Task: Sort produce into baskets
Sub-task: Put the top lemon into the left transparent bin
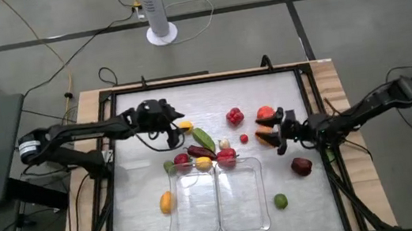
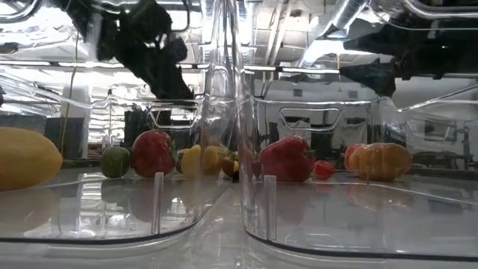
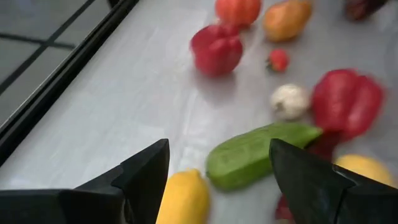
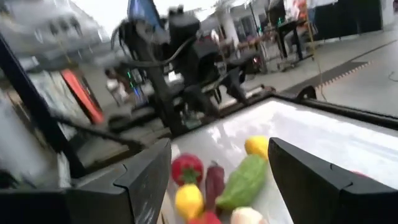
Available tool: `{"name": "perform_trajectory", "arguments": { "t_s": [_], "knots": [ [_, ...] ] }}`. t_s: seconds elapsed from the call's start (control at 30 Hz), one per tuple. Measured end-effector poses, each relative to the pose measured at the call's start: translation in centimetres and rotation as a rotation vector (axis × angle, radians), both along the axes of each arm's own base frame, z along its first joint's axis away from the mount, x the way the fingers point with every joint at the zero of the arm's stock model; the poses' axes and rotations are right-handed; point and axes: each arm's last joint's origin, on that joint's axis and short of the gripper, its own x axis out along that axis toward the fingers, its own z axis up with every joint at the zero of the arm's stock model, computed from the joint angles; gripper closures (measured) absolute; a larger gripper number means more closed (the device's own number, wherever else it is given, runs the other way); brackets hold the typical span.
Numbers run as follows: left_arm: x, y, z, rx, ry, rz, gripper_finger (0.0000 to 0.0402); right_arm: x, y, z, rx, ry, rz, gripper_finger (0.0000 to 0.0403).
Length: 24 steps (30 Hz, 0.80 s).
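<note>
**Q:** At nine o'clock on the table, what is the left arm doing?

**A:** Seen from above, the left gripper (image 1: 178,125) sits toward ten o'clock of the pile, over a yellow fruit (image 1: 185,125). Its wrist camera shows the fingers spread wide and holding nothing, with that yellow fruit (image 3: 181,200) between them and a green cucumber (image 3: 258,154) just beside it.

**Q:** And at the centre?

**A:** Most of the produce is clustered there: the cucumber (image 1: 203,139), a dark maroon piece (image 1: 200,151), a small white one (image 1: 224,143) and red peppers (image 1: 227,157) touching the far rims of the two clear baskets (image 1: 261,196), which lie side by side at six o'clock. Both baskets look empty. An orange-yellow fruit (image 1: 166,202) lies just outside the left basket at nine o'clock.

**Q:** Over to three o'clock?

**A:** The right gripper (image 1: 271,136) is near an orange-red tomato (image 1: 266,112), fingers wide apart in its wrist view and carrying nothing. A dark maroon fruit (image 1: 301,167) and a green lime (image 1: 280,201) lie nearby (both well outside the baskets).

**Q:** What might go wrong?

**A:** Likely the crowding. Closing on the yellow fruit could nudge the cucumber, or pinch both. Round pieces may also roll off if bumped, and the peppers resting against the rims could be knocked by an arm coming in to drop something.
</note>
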Motion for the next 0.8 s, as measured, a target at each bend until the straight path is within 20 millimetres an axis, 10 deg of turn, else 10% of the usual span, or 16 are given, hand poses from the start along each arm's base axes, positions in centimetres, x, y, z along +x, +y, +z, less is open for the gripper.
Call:
{"name": "perform_trajectory", "arguments": {
  "t_s": [0.8],
  "knots": [
    [4.3, 2.0, -4.6, -0.001, 0.478, -0.012, 0.0083, 3.7, -0.2, -2.0, -0.164, 0.236, -0.013, 0.0106]
  ]
}}
